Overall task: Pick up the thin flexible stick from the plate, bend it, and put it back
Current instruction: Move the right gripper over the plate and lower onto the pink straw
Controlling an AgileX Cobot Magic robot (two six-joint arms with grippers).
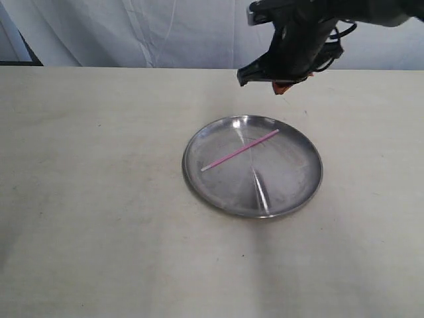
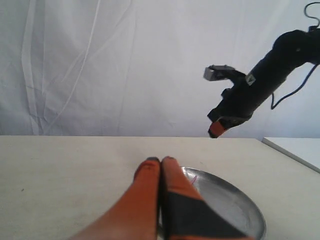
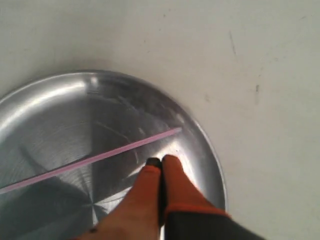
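**Right gripper (image 1: 281, 87) hangs closed above the far rim of the plate (image 1: 291, 189)**

Its 2 orange-tipped fingers (image 3: 170, 167) are pressed together with no gap between them, and they hold nothing. The left gripper (image 2: 160, 161) is pressed together too and empty. It is held high over the surface (image 1: 99, 199), on the near side of the plate.

The thin flexible stick (image 1: 240, 150) lies flat in the plate, touching only the metal. In the exterior view its long axis runs on a diagonal. The paler end points toward the near left of the plate, and the pink end points toward the far right rim, below the right gripper.

By its look the stick is very light and springy, and the polished plate gives it little grip. A closing pinch could therefore make it skid or roll. The jaws would have to open first, then straddle the stick across its long axis. A hold just in from the pink end looks best, leaving the rest free for the other gripper to bend.
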